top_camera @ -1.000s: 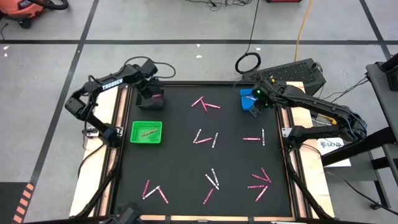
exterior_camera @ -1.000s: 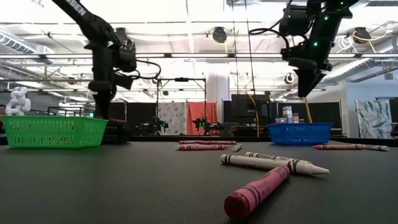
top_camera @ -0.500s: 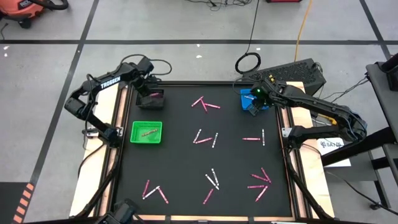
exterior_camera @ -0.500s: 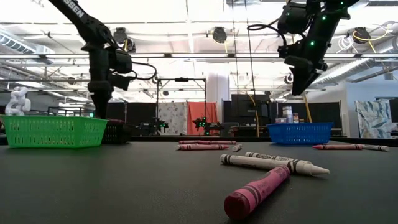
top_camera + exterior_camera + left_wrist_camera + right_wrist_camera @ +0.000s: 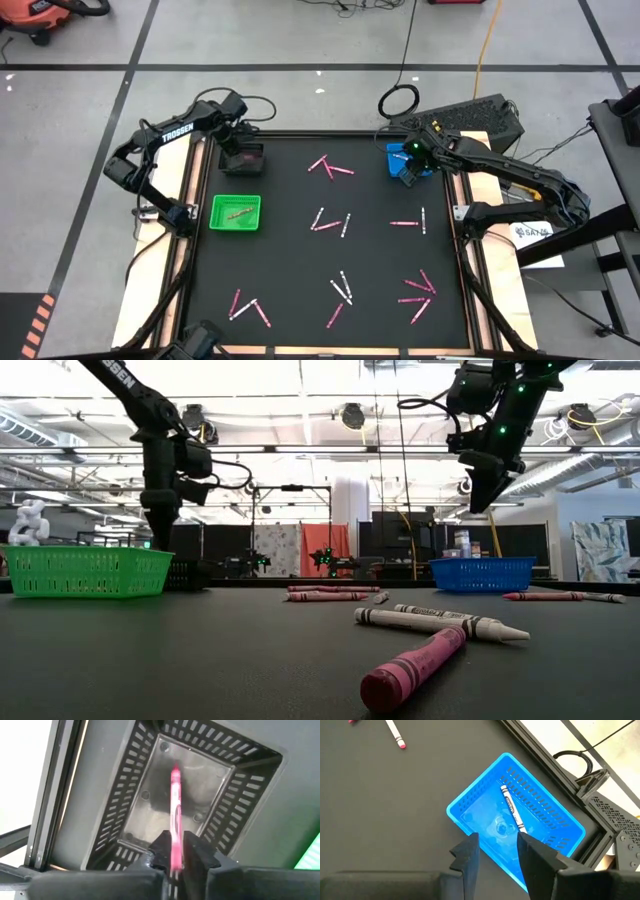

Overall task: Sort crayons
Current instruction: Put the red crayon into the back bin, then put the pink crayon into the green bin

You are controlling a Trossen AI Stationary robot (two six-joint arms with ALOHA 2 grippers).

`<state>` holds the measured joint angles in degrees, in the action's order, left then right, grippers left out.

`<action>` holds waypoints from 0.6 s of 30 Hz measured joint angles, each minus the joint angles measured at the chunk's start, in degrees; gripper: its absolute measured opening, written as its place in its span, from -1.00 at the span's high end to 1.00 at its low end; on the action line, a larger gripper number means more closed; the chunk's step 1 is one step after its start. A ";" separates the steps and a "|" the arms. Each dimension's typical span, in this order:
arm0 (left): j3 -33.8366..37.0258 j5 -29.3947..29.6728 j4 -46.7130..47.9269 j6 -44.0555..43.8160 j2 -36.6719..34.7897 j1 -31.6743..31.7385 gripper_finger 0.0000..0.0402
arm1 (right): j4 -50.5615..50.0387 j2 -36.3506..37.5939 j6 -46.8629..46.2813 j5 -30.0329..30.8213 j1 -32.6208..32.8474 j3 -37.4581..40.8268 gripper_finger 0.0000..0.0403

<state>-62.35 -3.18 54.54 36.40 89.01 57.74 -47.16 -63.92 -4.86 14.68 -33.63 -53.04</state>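
Note:
Pink and white crayons (image 5: pixel 333 222) lie scattered on the black mat. My left gripper (image 5: pixel 243 150) hangs over a black basket (image 5: pixel 200 750) at the far left and is shut on a pink crayon (image 5: pixel 175 815). My right gripper (image 5: pixel 497 840) is open and empty above a blue basket (image 5: pixel 470 807) at the far right. A white crayon (image 5: pixel 512 813) lies on the floor of the blue basket. A green basket (image 5: pixel 216 225) to the left holds one crayon (image 5: pixel 238 212). My left gripper pinches the pink crayon by its near end (image 5: pixel 174 854) between its two fingers. The fingers come from above and point down into the black basket. The crayon runs on in line with the fingers, its free tip (image 5: pixel 176 771) toward the basket floor.
Crayon groups lie at the mat's far middle (image 5: pixel 330 166), right (image 5: pixel 410 221), near left (image 5: pixel 248 308) and near right (image 5: pixel 418 292). In the low view a pink crayon (image 5: pixel 412 665) and a white one (image 5: pixel 440 622) lie close to the camera. Wooden rails edge the mat.
My left gripper has shifted a little toward the table's left edge above the black basket, still holding the pink crayon. My right gripper has shifted a little toward the left over the blue basket.

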 joint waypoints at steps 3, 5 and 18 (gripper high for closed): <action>0.00 0.02 -0.49 -0.05 0.00 0.00 0.64 | 0.02 0.00 0.03 0.00 0.00 0.00 0.41; 0.00 0.02 -1.24 -1.53 0.00 0.00 0.60 | 0.91 0.00 0.77 -0.01 0.00 0.00 0.41; 0.00 -1.11 0.98 -10.62 -3.04 -6.81 0.58 | 23.40 -9.54 13.51 -20.85 0.00 0.02 0.41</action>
<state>-62.35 -4.29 55.52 25.78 85.97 50.93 -23.76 -73.45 8.65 -6.17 -33.63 -53.01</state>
